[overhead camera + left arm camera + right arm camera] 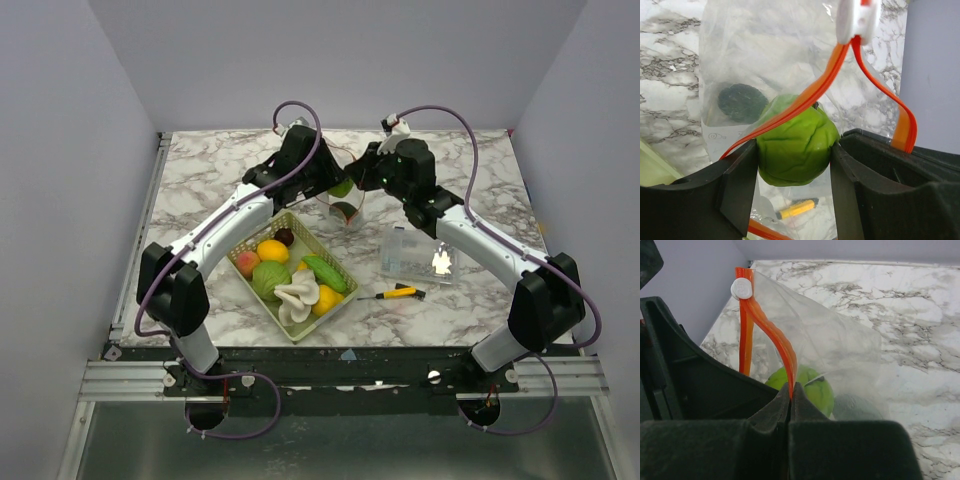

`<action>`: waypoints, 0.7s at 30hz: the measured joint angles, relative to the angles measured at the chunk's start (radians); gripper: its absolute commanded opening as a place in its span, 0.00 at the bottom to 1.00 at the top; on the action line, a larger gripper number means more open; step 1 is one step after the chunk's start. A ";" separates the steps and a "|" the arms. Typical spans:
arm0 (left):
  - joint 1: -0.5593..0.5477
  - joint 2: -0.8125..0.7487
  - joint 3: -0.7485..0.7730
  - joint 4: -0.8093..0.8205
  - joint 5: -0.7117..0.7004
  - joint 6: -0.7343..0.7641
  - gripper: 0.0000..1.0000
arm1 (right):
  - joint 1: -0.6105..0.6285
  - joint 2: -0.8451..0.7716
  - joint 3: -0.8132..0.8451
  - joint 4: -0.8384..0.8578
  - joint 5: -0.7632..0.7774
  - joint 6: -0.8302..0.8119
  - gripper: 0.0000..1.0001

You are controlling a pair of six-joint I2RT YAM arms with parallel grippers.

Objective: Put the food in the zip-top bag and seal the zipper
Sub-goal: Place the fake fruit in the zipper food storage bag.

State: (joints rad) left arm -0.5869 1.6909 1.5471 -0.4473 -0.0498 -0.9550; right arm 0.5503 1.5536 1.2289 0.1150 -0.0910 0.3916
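On the marble table [200,170], the pale green basket [329,312] sat toward the front edge, holding most of the food [290,275]. Just beyond the basket's far corner, the clear bag [347,212] hung between both arms, with a dark round piece [742,102] showing through it. A clear box [415,255] lay to the right of the basket. The left gripper [794,165] was clamped on a green toy [795,142] at the bag's mouth. The right gripper [791,402] pinched the orange zipper [786,360], its jaws pressed together. A screwdriver [398,293] lay just right of the basket, in front of the box.
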 measured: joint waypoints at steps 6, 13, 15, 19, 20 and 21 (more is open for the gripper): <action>0.047 0.066 0.070 -0.014 -0.002 -0.008 0.99 | -0.001 0.000 0.000 0.013 0.010 -0.009 0.01; 0.063 -0.006 -0.040 0.060 0.037 0.016 0.98 | 0.002 0.000 -0.005 0.000 0.026 -0.036 0.01; 0.062 -0.051 -0.075 0.075 0.063 0.029 0.99 | 0.002 0.000 -0.006 0.000 0.029 -0.043 0.01; 0.062 -0.190 -0.191 0.171 0.160 0.076 0.98 | 0.002 0.000 -0.006 -0.002 0.038 -0.055 0.01; 0.062 -0.230 -0.222 0.190 0.182 0.086 0.98 | 0.002 0.000 -0.006 -0.003 0.041 -0.058 0.01; 0.062 -0.280 -0.268 0.222 0.211 0.105 0.98 | 0.002 0.000 -0.008 -0.003 0.045 -0.062 0.01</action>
State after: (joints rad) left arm -0.5251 1.4105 1.2793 -0.2256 0.1608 -0.8505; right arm 0.5518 1.5536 1.2209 0.1120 -0.0460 0.3294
